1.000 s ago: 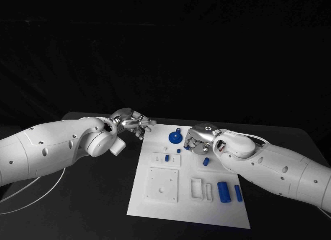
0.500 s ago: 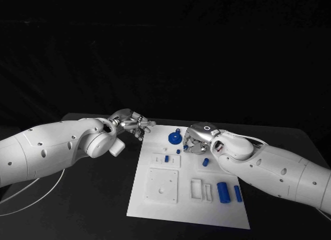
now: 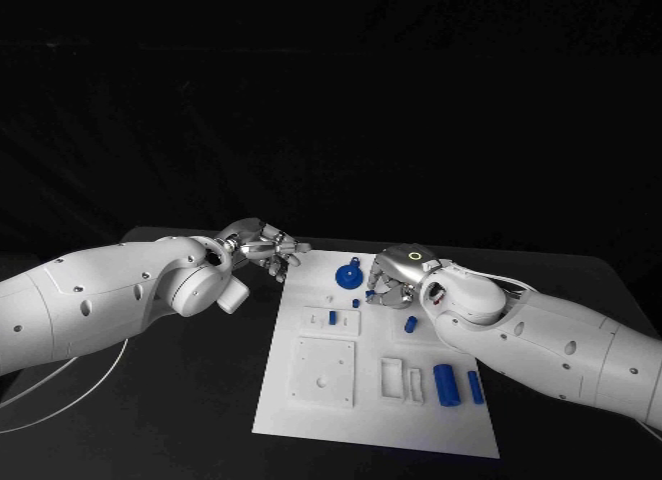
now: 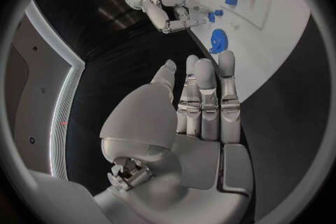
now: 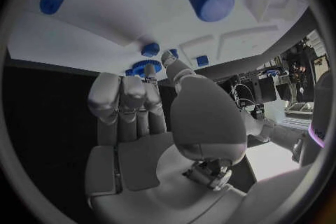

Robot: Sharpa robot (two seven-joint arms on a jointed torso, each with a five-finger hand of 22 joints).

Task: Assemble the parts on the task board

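My right hand (image 3: 400, 276) hovers over the task board (image 3: 346, 415), fingers apart, empty, beside the blue gear (image 3: 351, 272). My left hand (image 3: 266, 247) waits off-board, fingers straight, empty. Risk: crowded small pegs; a descending finger could knock them over.

Both arms reach inward, left hand (image 3: 268, 247) and right hand (image 3: 396, 277) empty, fingers apart.
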